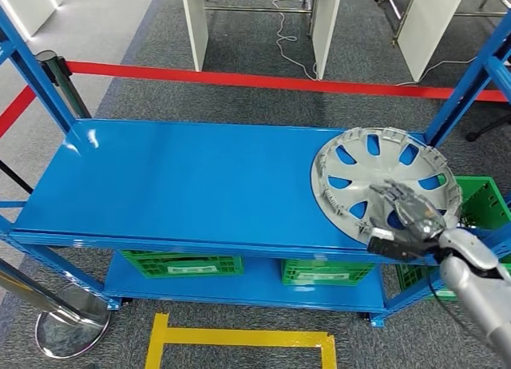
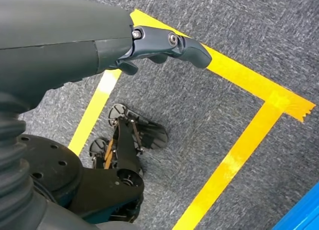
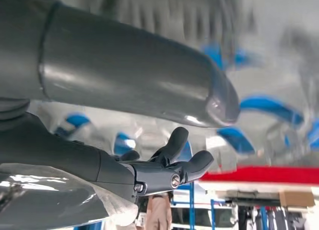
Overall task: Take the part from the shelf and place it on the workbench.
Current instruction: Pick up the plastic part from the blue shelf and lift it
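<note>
My right arm (image 1: 479,285): silver metal shell w/ thin black cable alongside. Right hand (image 1: 405,217): dark grey fingers, glossy. Left hand (image 2: 165,43): matte dark grey, round screws at finger pivots, ribbed grey wrist cover.

The shelf (image 1: 180,185) is bright blue all over, deck and posts alike. On it the part (image 1: 362,173), a wheel cover, is silver-grey, with the blue showing through its ring of spoke openings. The right hand (image 1: 404,217) is dark grey and black with glints of bare metal, on a silver arm; the left hand (image 2: 165,43) is dark grey too. The crates (image 1: 180,265) on the lower deck are green with pale labels. The carpet floor (image 1: 253,97) is speckled grey, crossed by a red tape line (image 1: 271,81) and marked with yellow tape (image 2: 233,160) in an angular outline.
</note>
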{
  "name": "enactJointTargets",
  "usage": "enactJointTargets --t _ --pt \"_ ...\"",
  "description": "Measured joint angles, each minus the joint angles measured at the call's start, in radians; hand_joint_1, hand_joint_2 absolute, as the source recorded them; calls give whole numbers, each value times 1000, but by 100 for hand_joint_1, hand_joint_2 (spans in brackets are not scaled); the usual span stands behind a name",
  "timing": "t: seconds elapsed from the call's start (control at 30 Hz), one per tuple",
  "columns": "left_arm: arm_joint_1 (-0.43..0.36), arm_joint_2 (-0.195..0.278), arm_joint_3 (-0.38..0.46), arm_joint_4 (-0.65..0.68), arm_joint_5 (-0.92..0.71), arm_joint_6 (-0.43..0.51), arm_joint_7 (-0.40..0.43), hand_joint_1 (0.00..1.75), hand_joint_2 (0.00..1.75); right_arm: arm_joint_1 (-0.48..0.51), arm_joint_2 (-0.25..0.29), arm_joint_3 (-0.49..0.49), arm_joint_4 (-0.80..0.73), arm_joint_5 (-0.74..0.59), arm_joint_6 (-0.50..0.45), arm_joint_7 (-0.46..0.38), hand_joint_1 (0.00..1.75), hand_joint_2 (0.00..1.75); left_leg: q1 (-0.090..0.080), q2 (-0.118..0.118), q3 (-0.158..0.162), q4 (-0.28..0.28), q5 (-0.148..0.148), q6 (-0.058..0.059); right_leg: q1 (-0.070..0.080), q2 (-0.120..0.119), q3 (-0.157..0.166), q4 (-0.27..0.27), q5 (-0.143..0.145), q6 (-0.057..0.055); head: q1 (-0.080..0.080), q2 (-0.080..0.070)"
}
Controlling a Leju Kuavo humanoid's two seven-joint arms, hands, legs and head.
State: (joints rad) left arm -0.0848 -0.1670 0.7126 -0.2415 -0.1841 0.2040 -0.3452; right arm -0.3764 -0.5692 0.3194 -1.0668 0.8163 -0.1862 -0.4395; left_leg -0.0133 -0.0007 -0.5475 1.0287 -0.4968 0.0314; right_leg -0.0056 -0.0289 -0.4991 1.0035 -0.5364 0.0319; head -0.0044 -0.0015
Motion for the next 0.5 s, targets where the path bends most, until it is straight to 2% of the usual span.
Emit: enactJointTargets --t 0.3,0.5 --pt "-8 5 0 0 -13 -7 4 0 175 -136 -9 39 36 -29 47 -5 0 0 0 0 -1 0 0 1 0 -1 -1 0 0 0 0 0" --pt "-8 7 0 0 -15 -8 7 0 175 -174 -9 66 59 -46 62 -6 0 0 0 0 -2 0 0 1 0 -2 -1 0 0 0 0 0"
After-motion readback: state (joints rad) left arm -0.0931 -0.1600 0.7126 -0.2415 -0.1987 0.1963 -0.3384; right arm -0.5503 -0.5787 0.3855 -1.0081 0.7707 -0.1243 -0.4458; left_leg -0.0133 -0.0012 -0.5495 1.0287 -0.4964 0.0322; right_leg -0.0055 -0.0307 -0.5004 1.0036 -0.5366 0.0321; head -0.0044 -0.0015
